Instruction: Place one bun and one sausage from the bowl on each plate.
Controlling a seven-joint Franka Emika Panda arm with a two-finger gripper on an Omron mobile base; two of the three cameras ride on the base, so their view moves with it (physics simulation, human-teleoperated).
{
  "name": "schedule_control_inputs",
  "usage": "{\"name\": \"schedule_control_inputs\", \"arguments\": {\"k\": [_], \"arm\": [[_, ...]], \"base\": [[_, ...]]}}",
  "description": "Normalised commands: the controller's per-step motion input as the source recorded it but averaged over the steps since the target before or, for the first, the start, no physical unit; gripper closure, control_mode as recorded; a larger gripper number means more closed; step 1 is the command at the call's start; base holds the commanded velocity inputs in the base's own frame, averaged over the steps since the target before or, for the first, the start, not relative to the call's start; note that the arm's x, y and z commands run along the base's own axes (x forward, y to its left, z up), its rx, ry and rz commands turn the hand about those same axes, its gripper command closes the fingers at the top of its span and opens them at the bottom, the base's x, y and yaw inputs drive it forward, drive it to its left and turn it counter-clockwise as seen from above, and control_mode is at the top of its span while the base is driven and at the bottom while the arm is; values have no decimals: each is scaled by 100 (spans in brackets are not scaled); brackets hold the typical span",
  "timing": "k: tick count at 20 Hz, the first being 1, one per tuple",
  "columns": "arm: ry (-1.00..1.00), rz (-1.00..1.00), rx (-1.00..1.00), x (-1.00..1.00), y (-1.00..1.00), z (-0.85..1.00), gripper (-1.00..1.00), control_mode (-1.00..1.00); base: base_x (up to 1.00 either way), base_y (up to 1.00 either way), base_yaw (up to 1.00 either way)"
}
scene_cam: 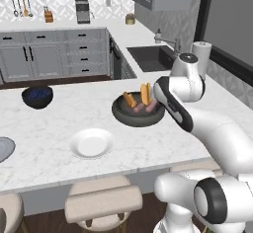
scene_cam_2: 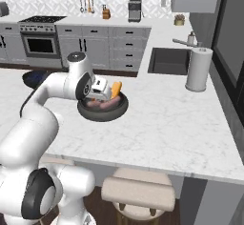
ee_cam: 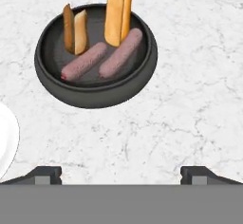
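Note:
The dark bowl [ee_cam: 95,99] holds two orange-tan buns and two pinkish-brown sausages. One bun [ee_cam: 76,28] stands at the back left, and the taller bun [ee_cam: 118,14] leans on the far rim. Both sausages [ee_cam: 84,61] [ee_cam: 121,52] lie side by side in front of them. My gripper [ee_cam: 121,174] hovers above the counter just short of the bowl, open, with its fingertips [ee_cam: 47,174] far apart and nothing between them. The white plate [scene_cam: 91,143] lies left of the bowl [scene_cam: 138,112]. The grey plate [scene_cam: 4,148] is cut off by the left edge.
A glossy dark blue bowl [scene_cam: 37,96] sits at the counter's far left. A paper towel roll [scene_cam_2: 198,69] and a sink [scene_cam_2: 169,59] are off to the right. Stools [scene_cam: 104,202] stand below the counter's front edge.

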Motion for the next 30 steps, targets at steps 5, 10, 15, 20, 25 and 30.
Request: {"name": "schedule_control_inputs", "arguments": {"k": [5,10,15,20,25,30], "arm": [[0,-14,0,100,16,-47,-100,-100],[1,-11,0,100,2,-29,-100,-100],[19,-3,0,42,-3,-27,-100,-100],[11,0,0,38,-22,-24,-100,-100],[9,-1,0,58,-3,-21,-100,-100],[6,-1,0,61,0,-42,-100,-100]], "base": [[0,0,0],[0,0,0],[0,0,0],[0,0,0],[0,0,0],[0,0,0]]}}
